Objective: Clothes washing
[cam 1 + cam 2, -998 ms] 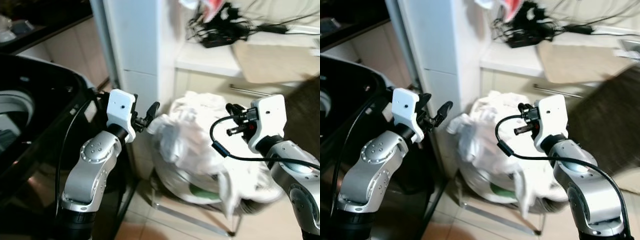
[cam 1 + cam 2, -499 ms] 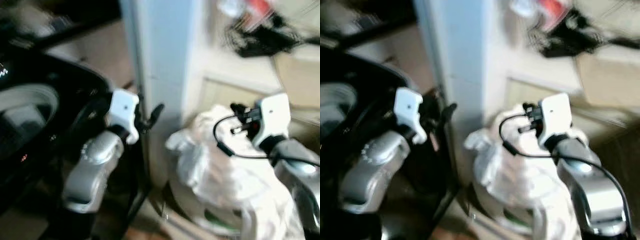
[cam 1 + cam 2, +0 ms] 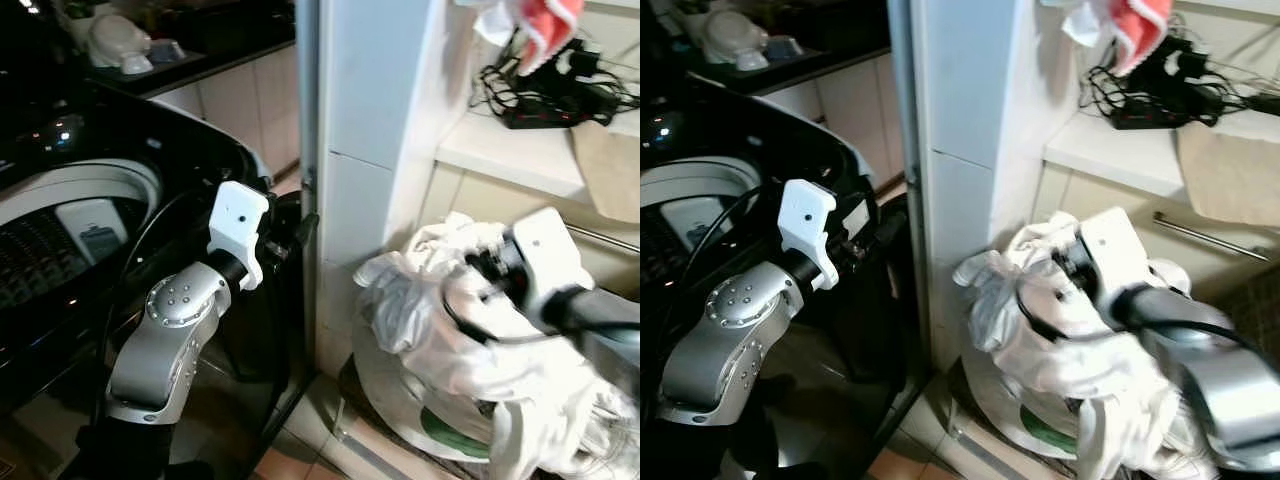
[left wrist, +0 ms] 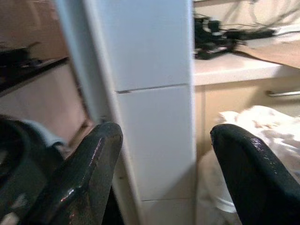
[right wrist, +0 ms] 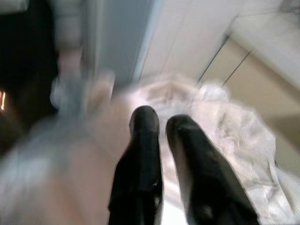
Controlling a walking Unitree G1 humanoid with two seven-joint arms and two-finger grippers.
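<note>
A heap of white clothes (image 3: pixel 420 320) fills a round white basket (image 3: pixel 385 400) on a metal-legged stool by a white pillar. The black top-loading washing machine (image 3: pixel 70 190) stands to the left with its drum uncovered. My left gripper (image 4: pixel 166 133) is open and empty, held in front of the machine's right corner and pointing at the pillar. My right gripper (image 5: pixel 161 118) is shut with nothing between its fingers. It hovers just over the top of the clothes heap (image 5: pixel 225 126), and the right arm is blurred in the eye views.
The white pillar (image 3: pixel 375 110) rises between the machine and the basket. Behind the basket is a counter (image 3: pixel 510 150) with a tangle of black cables (image 3: pixel 545 85). A red and white cloth (image 3: pixel 530 20) hangs above it. Tiled floor shows in front of the basket.
The camera has swung left, so more of the washing machine shows. My right gripper has moved down and closer to the clothes heap. The left gripper stays open.
</note>
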